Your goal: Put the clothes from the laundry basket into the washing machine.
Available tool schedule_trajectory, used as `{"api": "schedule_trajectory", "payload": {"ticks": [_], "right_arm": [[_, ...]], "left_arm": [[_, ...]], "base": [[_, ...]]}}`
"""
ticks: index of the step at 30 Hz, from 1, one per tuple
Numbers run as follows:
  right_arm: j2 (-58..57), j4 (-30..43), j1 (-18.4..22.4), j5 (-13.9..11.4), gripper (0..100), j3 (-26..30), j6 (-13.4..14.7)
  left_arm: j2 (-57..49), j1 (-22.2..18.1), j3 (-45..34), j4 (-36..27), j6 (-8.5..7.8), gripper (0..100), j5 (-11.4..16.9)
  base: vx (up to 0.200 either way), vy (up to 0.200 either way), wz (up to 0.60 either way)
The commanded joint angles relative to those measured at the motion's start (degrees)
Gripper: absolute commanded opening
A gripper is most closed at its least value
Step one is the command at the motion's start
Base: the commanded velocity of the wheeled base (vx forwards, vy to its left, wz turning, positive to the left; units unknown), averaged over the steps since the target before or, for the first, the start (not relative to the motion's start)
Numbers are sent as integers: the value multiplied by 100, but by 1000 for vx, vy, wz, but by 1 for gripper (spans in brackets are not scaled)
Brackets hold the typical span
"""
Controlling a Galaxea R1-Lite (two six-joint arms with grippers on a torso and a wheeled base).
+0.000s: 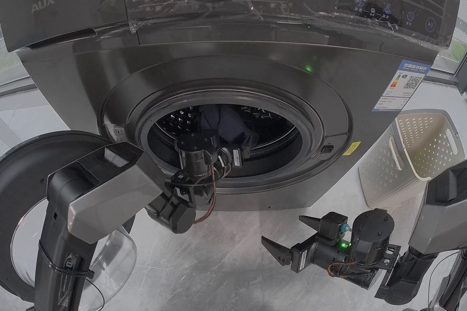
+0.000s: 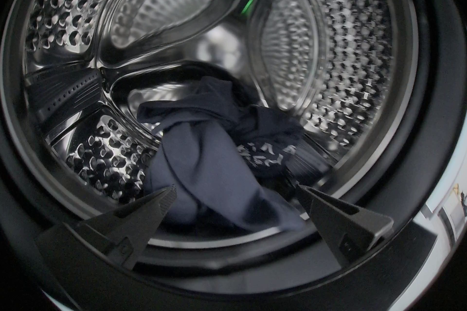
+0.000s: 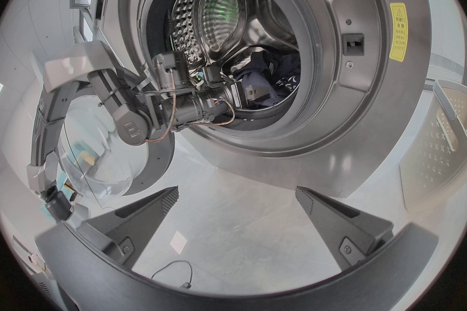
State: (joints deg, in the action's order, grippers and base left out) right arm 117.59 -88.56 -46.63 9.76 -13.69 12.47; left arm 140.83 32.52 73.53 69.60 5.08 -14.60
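Left gripper [image 2: 234, 189] wide before white-printed navy clothes [image 2: 209, 166] in washing machine [image 1: 340, 83] — right gripper [image 3: 236, 190] wide, empty.

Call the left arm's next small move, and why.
Probably back the left gripper out of the drum: its jaws stand open, holding nothing, and the navy garment already lies inside on the drum floor.
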Motion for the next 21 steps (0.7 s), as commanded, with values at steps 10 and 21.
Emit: {"api": "schedule_trajectory", "payload": {"ticks": [10, 21], "right_arm": [[-905, 6, -197, 8, 100, 763, -8], [-1678, 32, 304, 96, 100, 1351, 10]], "left_arm": [[-2472, 1300, -4585, 1944, 89, 100, 335], [-4054, 1582, -6738, 1953, 581, 100, 406]], "base": [[0, 0, 0], [0, 0, 0]]}}
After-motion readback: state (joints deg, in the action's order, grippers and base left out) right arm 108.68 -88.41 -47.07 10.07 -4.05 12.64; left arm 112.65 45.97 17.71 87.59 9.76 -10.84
